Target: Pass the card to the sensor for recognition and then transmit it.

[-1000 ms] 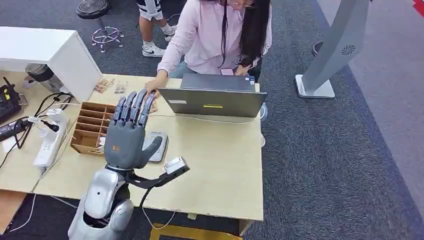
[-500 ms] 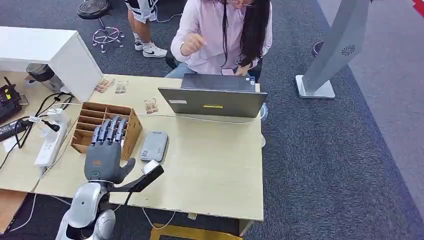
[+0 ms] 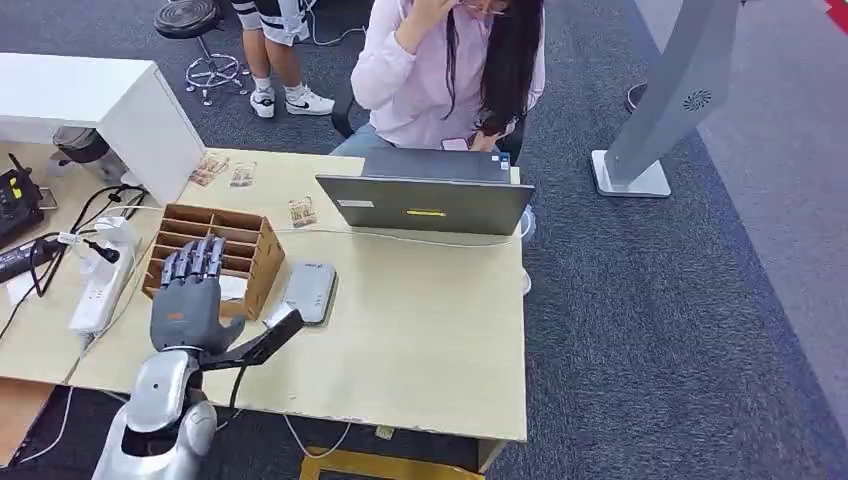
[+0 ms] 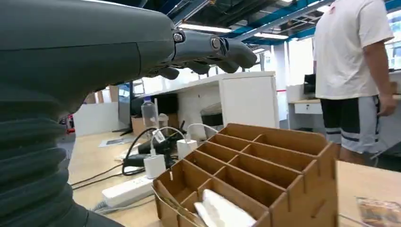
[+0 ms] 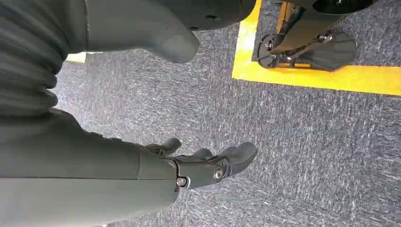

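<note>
Card [image 4: 222, 213] in nearest organizer [image 4: 265, 175] slot; left hand [image 3: 190, 295] above.

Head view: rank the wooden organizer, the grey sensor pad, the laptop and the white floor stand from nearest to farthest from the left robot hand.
1. Wooden organizer: directly under the fingers of the left robot hand.
2. Sensor pad: on the table just right of the hand.
3. Laptop: at the table's far edge, in front of the seated person.
4. Floor stand: on the carpet, far right.

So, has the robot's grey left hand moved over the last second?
Yes. The left hand has pulled back toward the robot, from beside the grey laptop to over the near end of the brown slotted wooden organiser.
</note>
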Robot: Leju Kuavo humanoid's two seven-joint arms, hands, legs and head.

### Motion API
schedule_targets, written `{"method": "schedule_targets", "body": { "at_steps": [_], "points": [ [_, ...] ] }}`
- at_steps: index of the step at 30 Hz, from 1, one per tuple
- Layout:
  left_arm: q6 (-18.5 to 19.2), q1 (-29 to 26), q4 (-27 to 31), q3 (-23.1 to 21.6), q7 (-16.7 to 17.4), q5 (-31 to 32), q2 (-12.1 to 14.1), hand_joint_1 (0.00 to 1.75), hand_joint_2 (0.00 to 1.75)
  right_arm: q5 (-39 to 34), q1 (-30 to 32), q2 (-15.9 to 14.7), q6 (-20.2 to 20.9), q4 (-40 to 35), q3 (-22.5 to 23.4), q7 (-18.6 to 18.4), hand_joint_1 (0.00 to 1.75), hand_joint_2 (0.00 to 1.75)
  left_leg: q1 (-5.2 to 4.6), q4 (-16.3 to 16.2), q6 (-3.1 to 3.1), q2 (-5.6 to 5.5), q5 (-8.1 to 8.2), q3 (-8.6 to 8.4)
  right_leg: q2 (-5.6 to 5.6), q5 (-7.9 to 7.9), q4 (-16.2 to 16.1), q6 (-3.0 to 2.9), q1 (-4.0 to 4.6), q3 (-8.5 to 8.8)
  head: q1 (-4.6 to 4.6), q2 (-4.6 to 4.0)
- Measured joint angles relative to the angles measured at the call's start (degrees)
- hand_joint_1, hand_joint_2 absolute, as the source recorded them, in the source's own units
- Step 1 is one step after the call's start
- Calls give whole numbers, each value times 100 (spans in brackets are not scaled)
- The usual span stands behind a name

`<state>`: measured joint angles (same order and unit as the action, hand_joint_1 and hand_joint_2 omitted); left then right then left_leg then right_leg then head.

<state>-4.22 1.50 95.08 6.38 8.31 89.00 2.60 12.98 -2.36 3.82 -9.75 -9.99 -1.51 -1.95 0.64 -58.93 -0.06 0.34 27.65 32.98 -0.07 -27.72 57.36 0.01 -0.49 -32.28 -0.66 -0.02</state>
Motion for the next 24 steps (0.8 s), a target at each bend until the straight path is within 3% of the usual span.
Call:
{"method": "schedule_targets", "body": {
  "at_steps": [13, 24],
  "points": [
    [-144, 99, -708, 728, 68, 0, 151, 0, 175, 142, -12, 0, 70, 0, 0, -2, 0, 175, -1, 0, 0, 0, 0, 1, 1, -1, 0, 0, 2, -1, 0, 0],
    [-236, 147, -1019, 870, 79, 0, 232, 0, 175, 205, -22, 0, 90, 0, 0, 17, 0, 175, -1, 0, 0, 0, 0, 1, 0, 0, 0, 0, 2, 0, 0, 0]
  ]
}}
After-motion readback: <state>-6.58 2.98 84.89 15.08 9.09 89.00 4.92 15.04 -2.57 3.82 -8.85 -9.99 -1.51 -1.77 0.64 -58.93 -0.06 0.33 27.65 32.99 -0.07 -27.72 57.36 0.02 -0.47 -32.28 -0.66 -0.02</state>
